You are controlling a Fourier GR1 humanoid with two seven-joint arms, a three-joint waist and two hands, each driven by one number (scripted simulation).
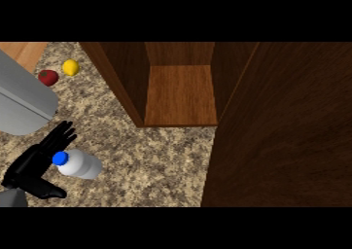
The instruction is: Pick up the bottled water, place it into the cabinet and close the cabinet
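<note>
The bottled water (81,164), a whitish bottle with a blue cap (61,158), stands on the speckled counter at the lower left. My left hand (37,165) is right beside it on its left. Its fingers (61,134) stretch straight toward the upper right past the cap, and its thumb (51,192) is spread low. The hand is open and does not wrap the bottle. The wooden cabinet (180,92) stands open at the top centre, showing a bare inner floor. Its dark door (287,131) swings out along the right side. My right hand is out of sight.
A yellow lemon (71,67) and a red apple (48,77) lie on the counter at the upper left. A large grey rounded body (17,102) covers the left edge above my hand. Speckled counter (157,160) stretches between the bottle and the cabinet.
</note>
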